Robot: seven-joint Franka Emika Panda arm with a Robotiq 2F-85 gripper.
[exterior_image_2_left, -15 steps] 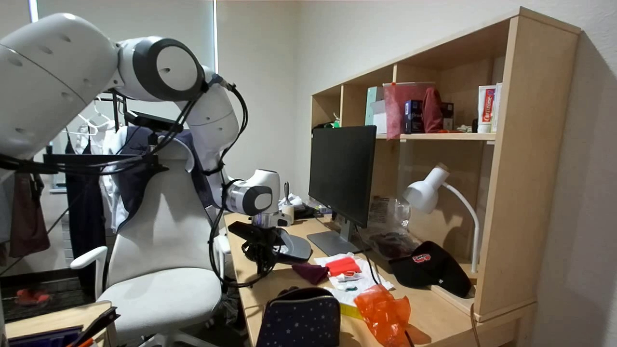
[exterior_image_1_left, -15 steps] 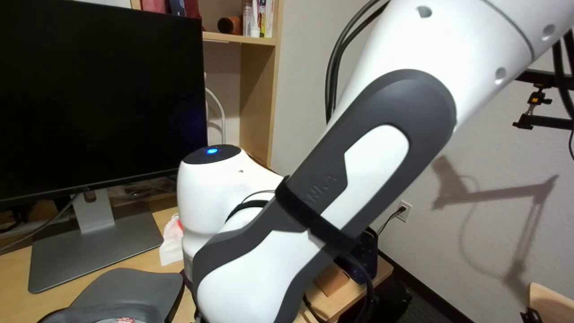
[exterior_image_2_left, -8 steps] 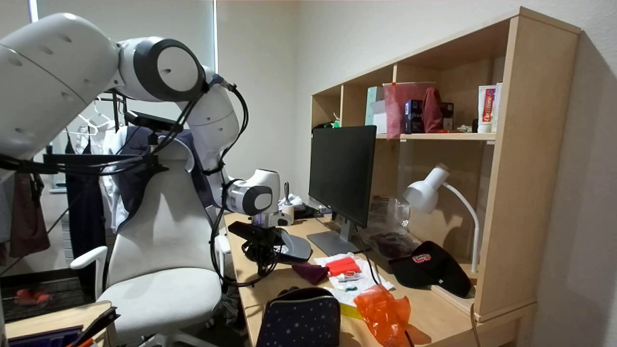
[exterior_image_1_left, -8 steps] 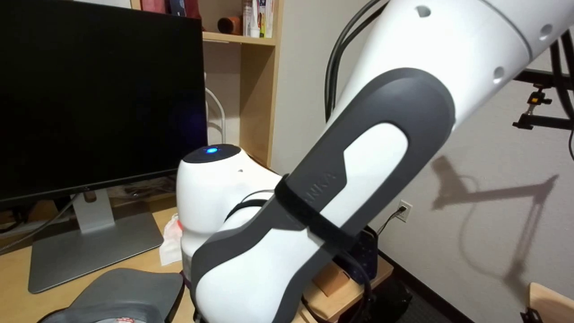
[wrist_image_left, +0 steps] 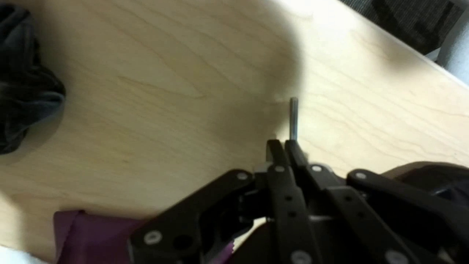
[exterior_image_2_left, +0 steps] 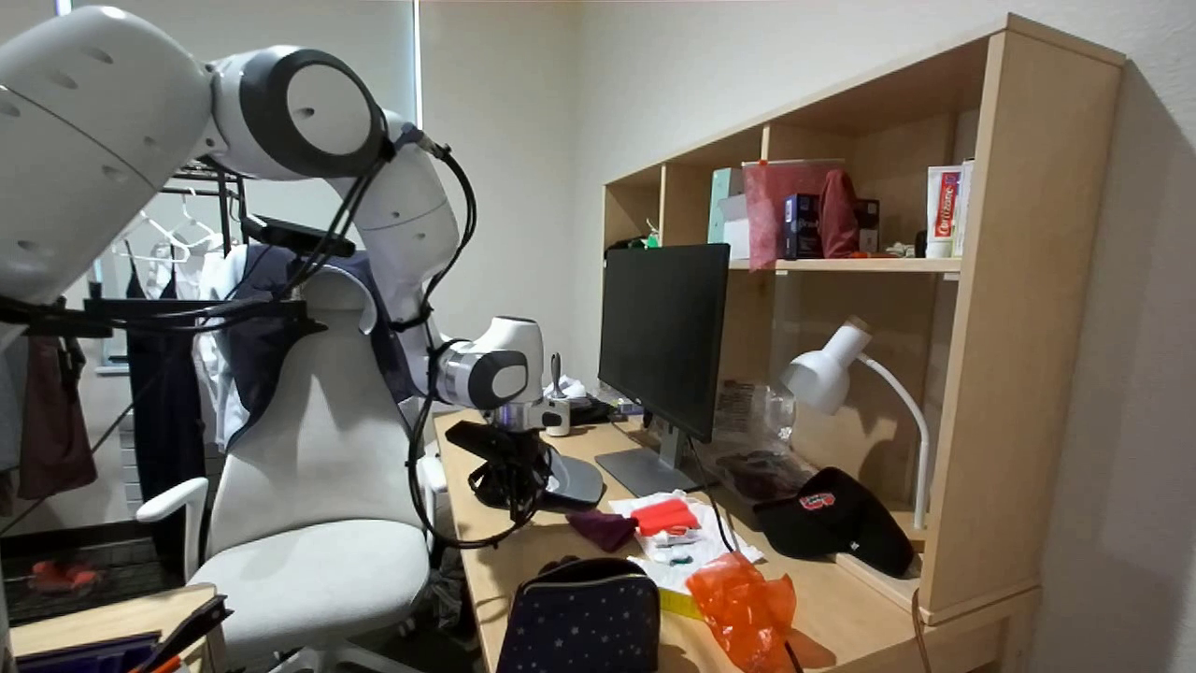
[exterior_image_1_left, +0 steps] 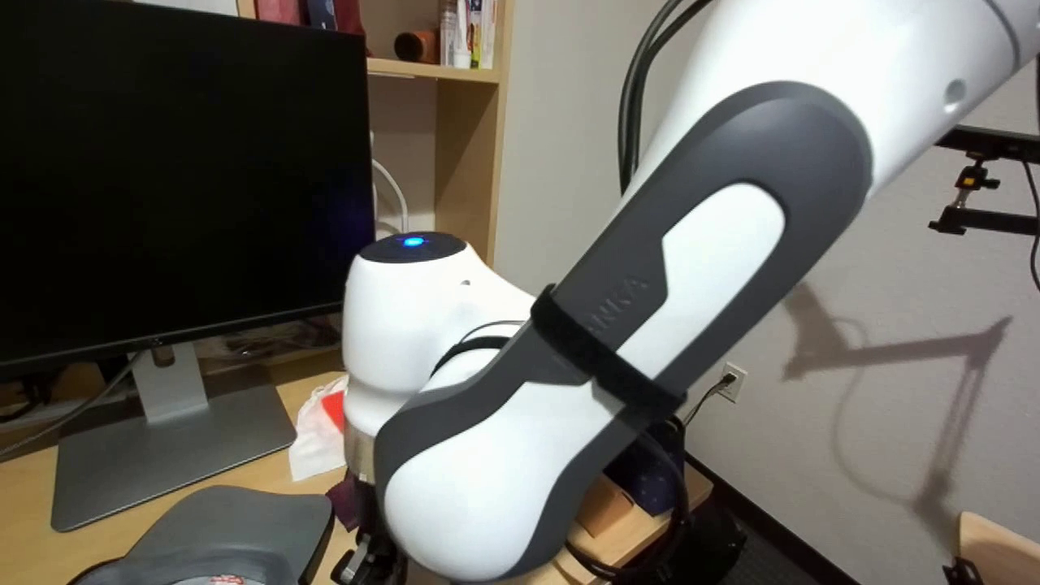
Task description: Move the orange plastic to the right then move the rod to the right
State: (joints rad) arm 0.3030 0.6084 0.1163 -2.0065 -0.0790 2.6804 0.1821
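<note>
The orange plastic (exterior_image_2_left: 745, 608), translucent and glossy, sits on the desk beside the starry pouch in an exterior view. It is out of sight in the wrist view. My gripper (wrist_image_left: 283, 142) points down over the desk, its black fingertips nearly together with a narrow gap. A thin silver rod (wrist_image_left: 293, 119) sticks out just past the fingertips, its near part hidden behind the right finger. It seems pinched between them. In an exterior view the gripper (exterior_image_2_left: 517, 514) hangs low near the desk's front edge; another exterior view shows only part of the gripper (exterior_image_1_left: 367, 561).
A purple cloth (wrist_image_left: 99, 236) lies beside the gripper, with a dark cloth item (wrist_image_left: 27, 80) farther off. A starry pouch (exterior_image_2_left: 584, 617), red packet (exterior_image_2_left: 665, 516), black cap (exterior_image_2_left: 836, 523), monitor (exterior_image_2_left: 663, 336) and grey-brimmed cap (exterior_image_1_left: 236, 520) stand around. A chair (exterior_image_2_left: 308, 449) faces the desk.
The arm barely moved between the earlier frames. Since then the hand has risen slightly and shifted, exposing more of the red packet and purple cloth. The orange plastic has not moved.
</note>
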